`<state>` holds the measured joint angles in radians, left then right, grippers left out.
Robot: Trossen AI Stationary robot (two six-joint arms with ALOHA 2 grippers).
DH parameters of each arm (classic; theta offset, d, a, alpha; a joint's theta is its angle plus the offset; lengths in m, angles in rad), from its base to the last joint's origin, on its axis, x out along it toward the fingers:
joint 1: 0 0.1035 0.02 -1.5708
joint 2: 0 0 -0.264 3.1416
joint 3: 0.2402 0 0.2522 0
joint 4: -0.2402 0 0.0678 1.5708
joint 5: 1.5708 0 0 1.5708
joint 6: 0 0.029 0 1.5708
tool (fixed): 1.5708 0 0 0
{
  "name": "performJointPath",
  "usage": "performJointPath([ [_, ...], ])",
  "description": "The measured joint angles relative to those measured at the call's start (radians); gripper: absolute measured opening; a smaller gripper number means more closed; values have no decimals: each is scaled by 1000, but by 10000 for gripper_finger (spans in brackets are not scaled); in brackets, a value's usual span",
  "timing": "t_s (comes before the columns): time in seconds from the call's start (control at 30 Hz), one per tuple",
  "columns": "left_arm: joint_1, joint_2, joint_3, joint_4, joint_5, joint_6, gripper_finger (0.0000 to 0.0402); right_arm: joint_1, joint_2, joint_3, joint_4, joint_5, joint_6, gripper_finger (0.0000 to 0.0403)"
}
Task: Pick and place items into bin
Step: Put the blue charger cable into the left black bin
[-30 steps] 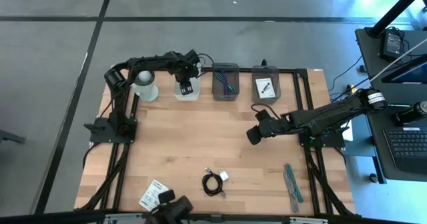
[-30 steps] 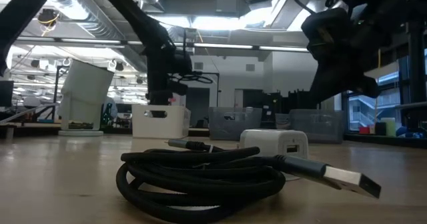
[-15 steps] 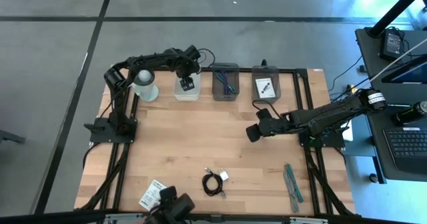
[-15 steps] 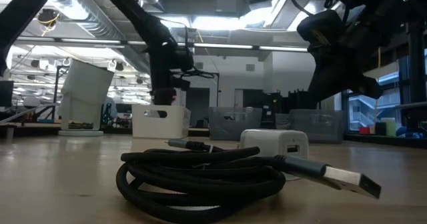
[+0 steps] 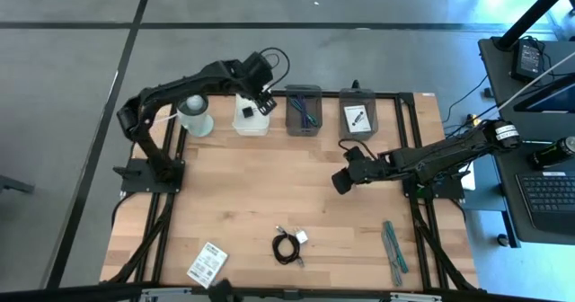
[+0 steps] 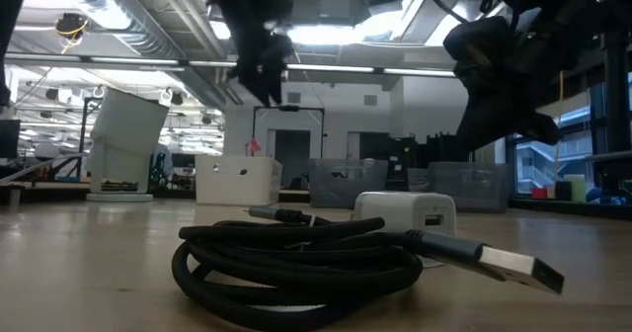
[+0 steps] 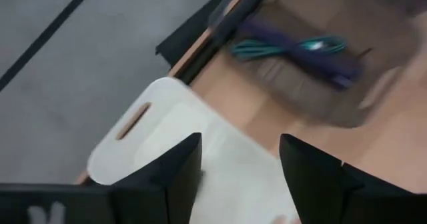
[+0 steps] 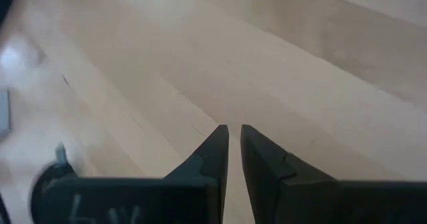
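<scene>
Left claw (image 5: pixel 261 79) has risen clear of the white bin (image 5: pixel 251 116), fingers spread and empty; small black cube (image 5: pixel 245 114) now lies inside. Drop done. Right claw (image 5: pixel 340 182) hangs mid-bench, nearly pressed together. Cable (image 5: pixel 287 246) remains on the bench (image 5: pixel 260 194).

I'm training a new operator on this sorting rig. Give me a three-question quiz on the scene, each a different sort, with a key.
1. True or false: the left gripper is open above the white bin.
2. Which lies nearest the coiled cable? A) white charger B) teal strips C) printed card
3. Fill in: the right gripper hangs over bare table with its fingers ____.

Key: 1 true; 2 A; 3 shut.
</scene>
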<state>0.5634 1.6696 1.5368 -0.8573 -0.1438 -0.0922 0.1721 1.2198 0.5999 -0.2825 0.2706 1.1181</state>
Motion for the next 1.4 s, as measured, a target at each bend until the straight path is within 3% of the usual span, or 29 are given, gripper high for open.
performJointPath([
  [0.23, -243, -26, -62, 32, -47, -260, 155, 0, 0, 0, -7, -31, -132, 45],
  [0.47, -518, -24, -213, 76, -164, -485, 53, 1, 0, 0, -48, -64, -214, 45],
  [0.57, -595, -24, -258, 84, -161, -530, 9, 1, 0, 0, -48, -63, -252, 45],
  [0.7, -679, -46, -317, 123, -147, -511, 2, 0, 0, 2, -53, -94, -234, 45],
  [0.83, -750, -123, -444, 300, -138, -444, 1, 6, 0, 48, -59, -121, -231, 40],
  [1.0, -811, -298, -660, 489, -168, -431, 1, 46, 0, 215, -258, -34, -216, 7],
  [1.17, -841, -479, -830, 562, -138, -410, 1, 83, 14, 426, -619, -3, -5, 6],
  [1.3, -860, -604, -913, 574, -137, -389, 2, 142, 65, 539, -895, -56, 218, 4],
  [1.4, -868, -684, -951, 571, -164, -357, 2, 202, 113, 557, -1000, -146, 363, 6],
])
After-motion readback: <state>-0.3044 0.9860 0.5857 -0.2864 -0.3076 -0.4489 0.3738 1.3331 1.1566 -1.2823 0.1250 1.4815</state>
